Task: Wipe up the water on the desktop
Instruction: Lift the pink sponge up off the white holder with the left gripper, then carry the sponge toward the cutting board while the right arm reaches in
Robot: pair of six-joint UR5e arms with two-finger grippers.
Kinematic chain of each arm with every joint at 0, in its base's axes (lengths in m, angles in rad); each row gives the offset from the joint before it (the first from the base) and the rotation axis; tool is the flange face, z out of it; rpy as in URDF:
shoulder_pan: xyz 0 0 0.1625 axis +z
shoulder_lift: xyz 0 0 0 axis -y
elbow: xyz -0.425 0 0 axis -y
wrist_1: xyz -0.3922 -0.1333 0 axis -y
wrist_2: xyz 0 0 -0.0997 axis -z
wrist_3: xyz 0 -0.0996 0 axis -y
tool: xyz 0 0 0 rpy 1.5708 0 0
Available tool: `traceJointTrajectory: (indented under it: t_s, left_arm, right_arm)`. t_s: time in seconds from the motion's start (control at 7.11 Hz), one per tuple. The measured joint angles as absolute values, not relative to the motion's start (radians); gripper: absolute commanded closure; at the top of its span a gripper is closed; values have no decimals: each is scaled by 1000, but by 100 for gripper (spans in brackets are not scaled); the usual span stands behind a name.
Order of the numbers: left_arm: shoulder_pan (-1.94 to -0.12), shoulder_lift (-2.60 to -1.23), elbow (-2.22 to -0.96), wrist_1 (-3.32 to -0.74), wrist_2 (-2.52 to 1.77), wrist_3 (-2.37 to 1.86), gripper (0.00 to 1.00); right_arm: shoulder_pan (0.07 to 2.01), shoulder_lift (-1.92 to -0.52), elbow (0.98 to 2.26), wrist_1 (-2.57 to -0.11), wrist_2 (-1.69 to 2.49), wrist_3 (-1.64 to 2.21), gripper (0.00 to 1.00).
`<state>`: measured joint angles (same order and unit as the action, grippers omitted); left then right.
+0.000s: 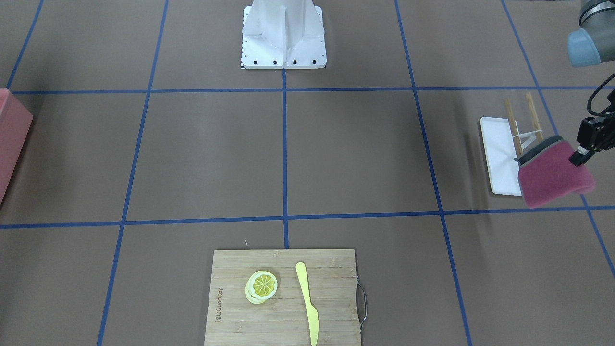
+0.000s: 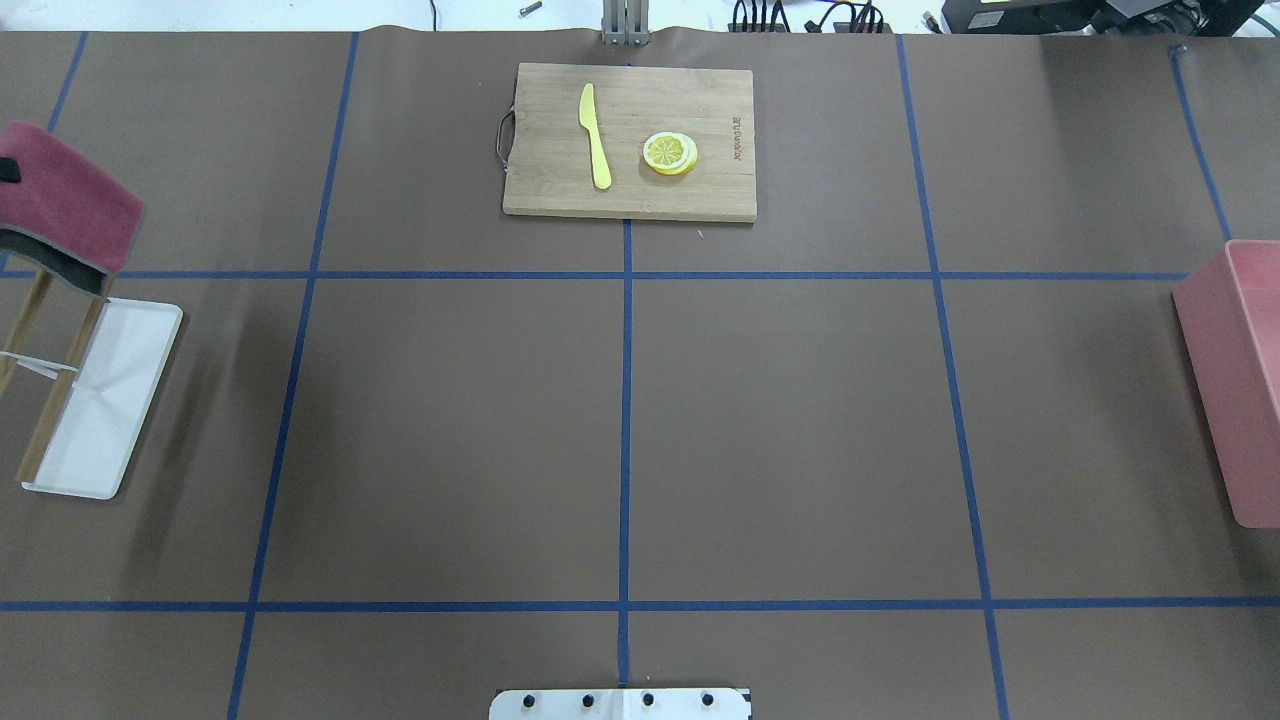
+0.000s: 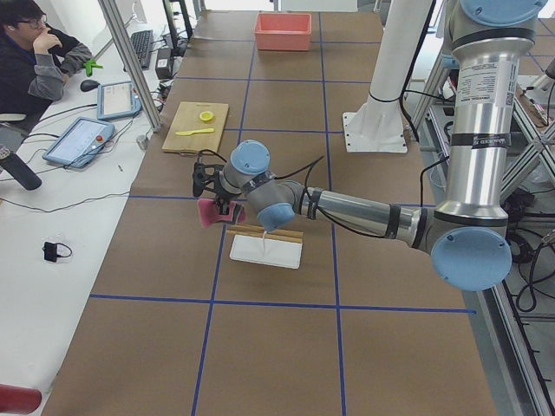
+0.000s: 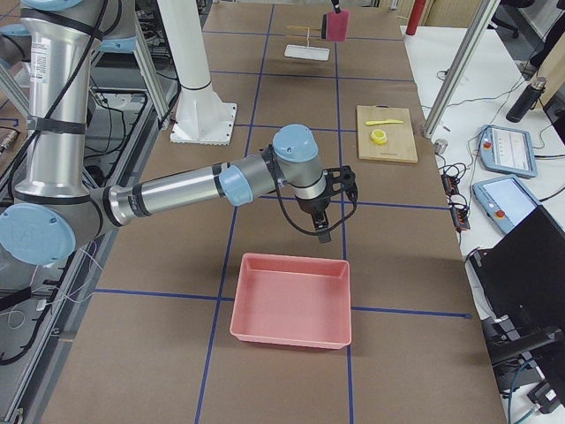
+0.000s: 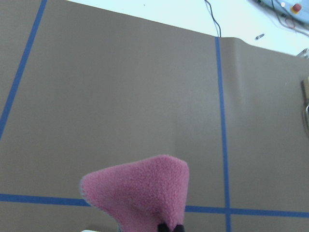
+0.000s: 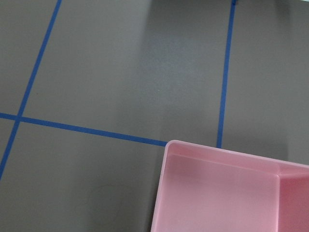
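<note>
Left gripper (image 1: 576,157) is clamped on the magenta fleece cloth (image 1: 552,178), holding it in the air just beside the white rectangular tray (image 1: 497,158) on the matte brown desktop (image 1: 360,154). You cannot tell the jaw state of the right gripper (image 4: 324,231), well apart from that tray.

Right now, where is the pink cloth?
Overhead view, far left edge: the pink cloth hangs in the left gripper, by the far end of the white tray.

Open desktop (image 2: 780,430) centre (cutting board (image 2: 630,140) beyond)
</note>
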<state>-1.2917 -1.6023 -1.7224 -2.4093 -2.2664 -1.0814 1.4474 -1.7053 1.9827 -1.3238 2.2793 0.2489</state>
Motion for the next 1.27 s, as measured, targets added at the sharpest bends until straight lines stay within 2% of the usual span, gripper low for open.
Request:
traceJointTrajectory:
  t_s: [0.28, 0.7, 1.27]
  left_arm:
    - [-1265, -1643, -1731, -2431, -2254, -1209, 100]
    - [-1078, -1716, -1770, -2430, -2065, -1434, 100]
    - [-839, -1946, -1767, -2317, -1828, -1717, 100]
  right_arm:
    - [1340, -1694, 1982, -1169, 2268, 432, 0]
    - [1163, -1591, 1984, -1084, 2159, 609, 0]
    - [836, -1410, 1989, -1080, 1777, 761, 1]
